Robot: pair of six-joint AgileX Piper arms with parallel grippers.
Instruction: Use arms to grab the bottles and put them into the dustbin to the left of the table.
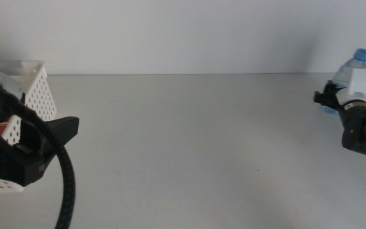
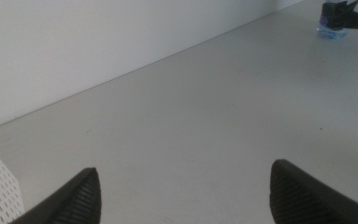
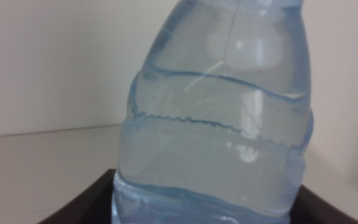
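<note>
Water bottle [image 3: 216, 118] between right gripper [image 1: 328, 100] jaws, tilted.

lighting: bright, even, diffuse in all three views; no hard-edged shadows. middle view: the desk [image 1: 189, 140] reads pale grey with a slight darkening toward the lower edge; the wall behind is near white, with a soft grey shadow patch at its right end beside the water bottle [image 1: 351, 67]. the basket [image 1: 33, 86] is close to overexposed, its hole pattern clear. the black cable [image 1: 65, 184] in the foreground is soft, out of focus. left wrist view: dark jaws are blurred at the bottom edge; the desk is evenly lit. right wrist view: the bottle fills the frame, slightly soft, with white glare spots and streaks on the plastic; background blurred.
</note>
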